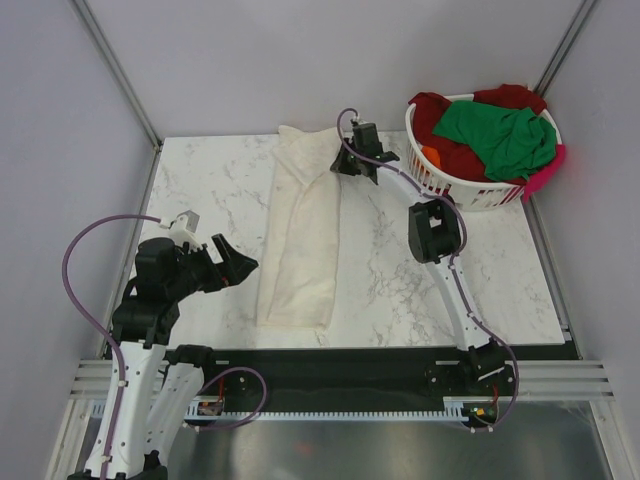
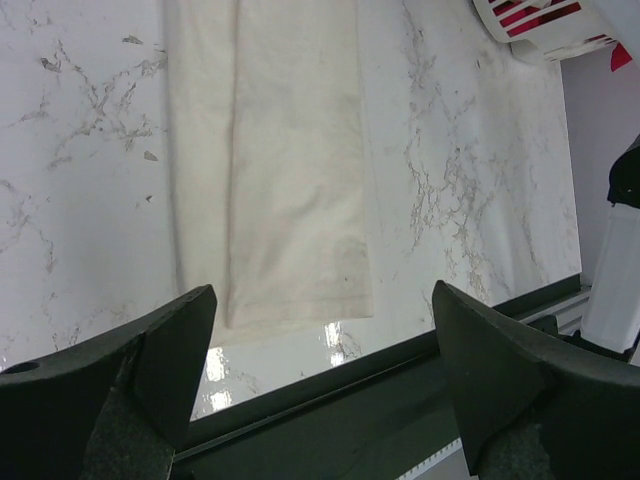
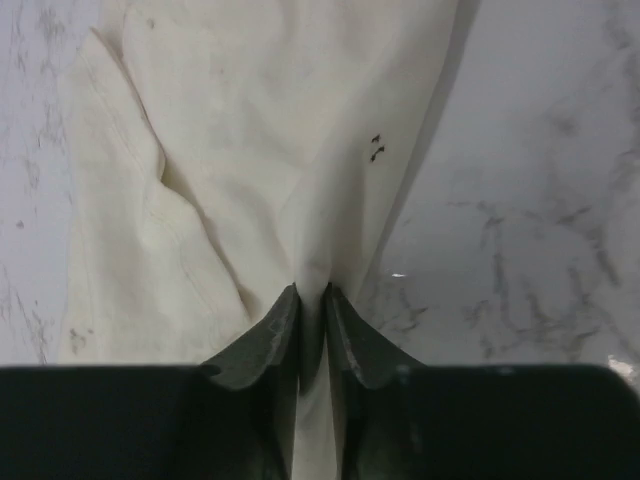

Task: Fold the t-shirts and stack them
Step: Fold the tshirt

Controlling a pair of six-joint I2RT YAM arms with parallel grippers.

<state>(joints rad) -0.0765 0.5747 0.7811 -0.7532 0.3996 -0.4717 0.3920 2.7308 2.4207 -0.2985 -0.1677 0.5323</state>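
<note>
A cream t-shirt (image 1: 300,235) lies folded into a long narrow strip down the middle of the marble table; it also shows in the left wrist view (image 2: 290,150) and the right wrist view (image 3: 250,130). My right gripper (image 1: 352,163) is shut on a pinch of the cream cloth at the strip's far right edge (image 3: 311,295). My left gripper (image 1: 240,266) is open and empty, held above the table left of the strip's near end (image 2: 318,330). A green t-shirt (image 1: 500,135) and dark red t-shirts (image 1: 455,150) lie heaped in the basket, with bits of orange (image 1: 430,157) and pink (image 1: 545,175).
A white slatted laundry basket (image 1: 455,188) stands at the far right corner of the table; its rim shows in the left wrist view (image 2: 530,30). A black rail (image 1: 390,355) runs along the table's near edge. Grey walls close in the left, back and right.
</note>
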